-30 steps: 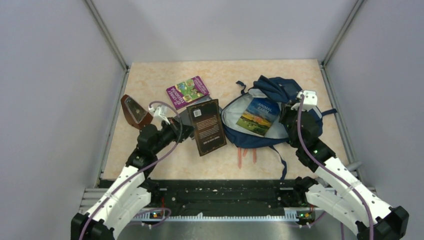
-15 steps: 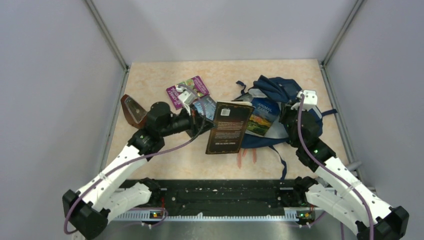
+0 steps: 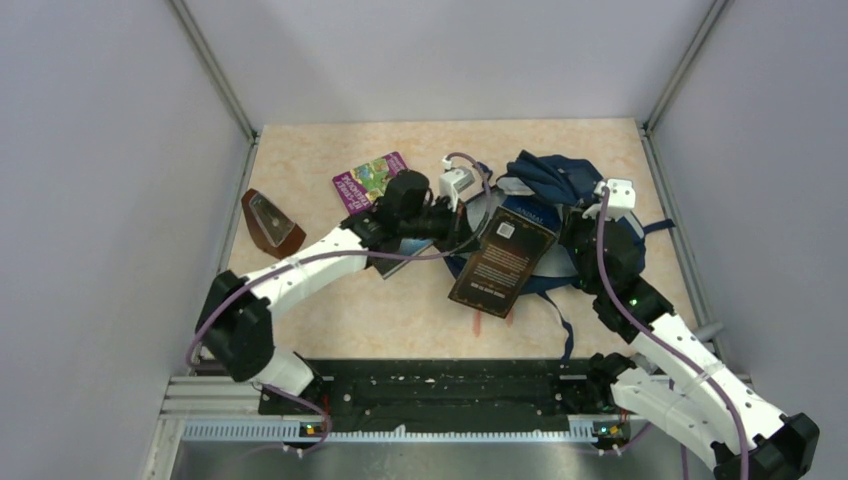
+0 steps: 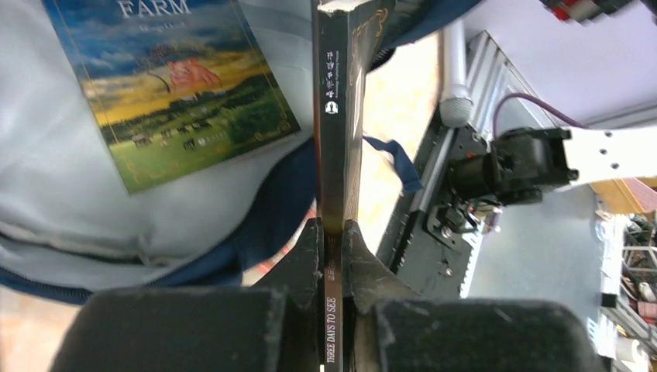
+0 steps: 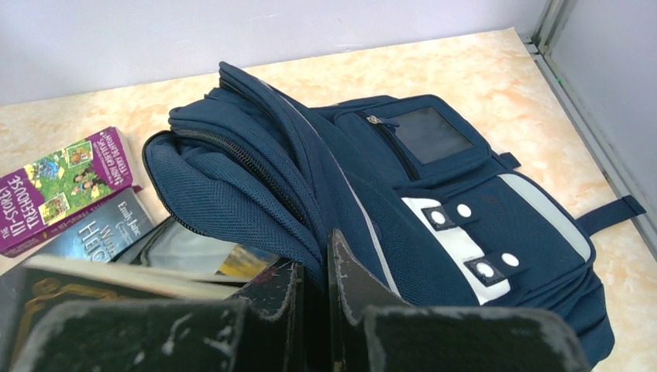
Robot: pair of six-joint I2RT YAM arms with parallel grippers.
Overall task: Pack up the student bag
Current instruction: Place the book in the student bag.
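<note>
The student bag point(image 3: 556, 176), navy blue with a white front patch point(image 5: 465, 240), lies at the back right with its main pocket open. A landscape-cover book point(image 4: 178, 93) lies inside on the pale lining. My left gripper point(image 4: 331, 232) is shut on the spine of a dark brown book point(image 3: 503, 262), which hangs over the bag's opening and hides most of the book inside. My right gripper point(image 5: 314, 267) is shut on the bag's raised upper flap point(image 5: 232, 186), holding the pocket open. From above, the right gripper point(image 3: 580, 228) sits at the bag's right side.
A purple illustrated book point(image 3: 370, 180) lies left of the bag, with a grey-blue book point(image 5: 101, 229) beside it. A brown wedge-shaped object point(image 3: 270, 222) stands near the left wall. Bag straps point(image 3: 560, 315) trail toward the near edge. Metal rails border both sides.
My left arm has swung right, carrying the dark brown book from the table left of the bag to above the bag's opening. The right arm has stayed still.
</note>
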